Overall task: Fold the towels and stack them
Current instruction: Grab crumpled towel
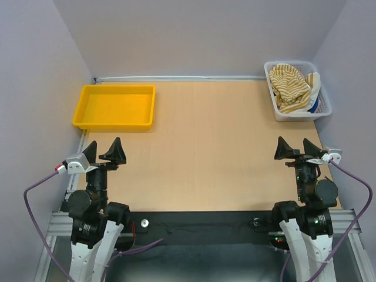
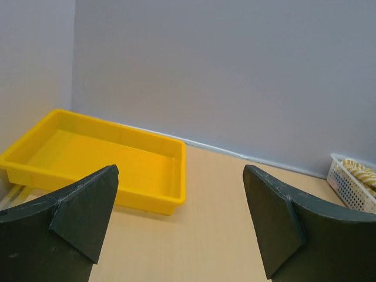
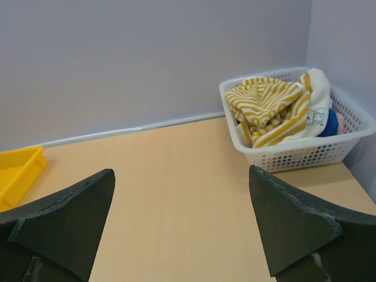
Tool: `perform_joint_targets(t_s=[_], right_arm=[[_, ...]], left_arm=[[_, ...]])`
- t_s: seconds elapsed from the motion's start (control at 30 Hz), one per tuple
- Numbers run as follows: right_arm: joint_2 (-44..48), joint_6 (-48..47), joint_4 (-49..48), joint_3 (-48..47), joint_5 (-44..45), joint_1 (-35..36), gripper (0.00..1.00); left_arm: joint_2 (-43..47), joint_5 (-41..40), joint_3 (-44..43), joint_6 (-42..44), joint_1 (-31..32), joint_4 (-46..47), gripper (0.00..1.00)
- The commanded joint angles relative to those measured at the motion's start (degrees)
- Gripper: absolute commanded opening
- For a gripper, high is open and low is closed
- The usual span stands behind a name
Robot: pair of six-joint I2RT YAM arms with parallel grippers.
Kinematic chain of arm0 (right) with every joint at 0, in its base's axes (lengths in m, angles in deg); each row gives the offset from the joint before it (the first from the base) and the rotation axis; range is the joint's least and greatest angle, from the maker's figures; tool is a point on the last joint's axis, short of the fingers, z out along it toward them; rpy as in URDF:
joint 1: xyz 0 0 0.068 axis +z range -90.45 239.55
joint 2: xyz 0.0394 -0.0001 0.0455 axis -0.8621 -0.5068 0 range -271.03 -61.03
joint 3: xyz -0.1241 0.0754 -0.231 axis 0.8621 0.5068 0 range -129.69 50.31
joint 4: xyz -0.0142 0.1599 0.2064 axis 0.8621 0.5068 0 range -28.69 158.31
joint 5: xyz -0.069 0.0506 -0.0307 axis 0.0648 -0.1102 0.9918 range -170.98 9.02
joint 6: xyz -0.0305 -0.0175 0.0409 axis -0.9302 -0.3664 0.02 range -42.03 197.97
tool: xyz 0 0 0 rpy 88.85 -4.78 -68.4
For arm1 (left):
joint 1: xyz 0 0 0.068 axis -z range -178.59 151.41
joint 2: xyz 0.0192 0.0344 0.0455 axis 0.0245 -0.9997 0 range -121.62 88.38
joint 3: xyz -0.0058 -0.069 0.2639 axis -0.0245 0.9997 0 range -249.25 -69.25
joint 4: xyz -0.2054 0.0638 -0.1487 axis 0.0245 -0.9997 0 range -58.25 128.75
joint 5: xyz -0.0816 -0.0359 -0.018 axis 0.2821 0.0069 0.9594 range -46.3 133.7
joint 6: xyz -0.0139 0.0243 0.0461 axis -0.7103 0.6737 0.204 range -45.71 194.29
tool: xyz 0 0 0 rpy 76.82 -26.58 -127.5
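Towels [image 1: 288, 87] heaped in the basket [image 1: 298, 116], well ahead of the right tool [image 1: 294, 147]

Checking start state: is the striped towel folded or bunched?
Bunched, not folded: the striped towel lies crumpled in a heap inside the white basket.

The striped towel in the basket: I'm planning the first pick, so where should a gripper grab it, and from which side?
Probably the raised bunched fold at the top of the striped towel, coming straight down with the right gripper. It is heaped above the rim of the white basket, whose walls block a sideways approach.
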Motion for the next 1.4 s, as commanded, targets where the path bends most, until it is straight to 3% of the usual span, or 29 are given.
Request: perform_joint_targets(t_s=[0.0, 0.2, 0.3, 0.53, 0.77, 1.0, 1.1, 1.27, 1.37], right_arm=[[-0.70, 0.75, -0.40, -2.41, 5.45, 0.19, 1.00], [-5.35, 2.43, -0.40, -3.91, 9.07, 0.28, 1.00], [-13.08, 1.56, -0.31, -8.20, 8.20, 0.19, 1.00], [-37.24, -1.08, 2.32, -24.70, 14.51, 0.19, 1.00], [-61.32, -2.22, 2.76, -40.26, 24.80, -0.24, 1.00], [-85.23, -2.14, 2.76, -55.73, 13.74, -7.18, 0.99], [-94.18, -2.41, 2.67, -62.32, 7.34, -9.38, 0.85], [-104.05, -1.88, 2.76, -70.17, 2.93, -12.72, 0.75], [-108.80, -1.44, 2.76, -72.99, 2.31, -13.51, 0.74]], left_arm=[[6.56, -1.16, 0.04, -0.26, -0.36, 2.52, 0.99], [2.18, -1.16, -0.67, -2.37, -0.36, 4.71, 0.99], [-3.36, 1.29, -1.37, -2.37, -0.36, 8.22, 0.99], [-14.62, 5.43, -2.43, -1.93, -0.36, 13.15, 0.99], [-14.01, 6.23, -0.32, -2.55, 1.92, 13.17, 0.99], [-11.81, 4.64, -0.05, -2.11, 5.26, 12.19, 0.99], [-11.81, 4.12, 0.39, -1.58, 6.58, 11.58, 0.97], [-12.25, 3.23, 0.47, -0.88, 7.99, 11.23, 0.97], [-12.43, 3.50, 0.56, -0.62, 8.08, 11.58, 0.97]])
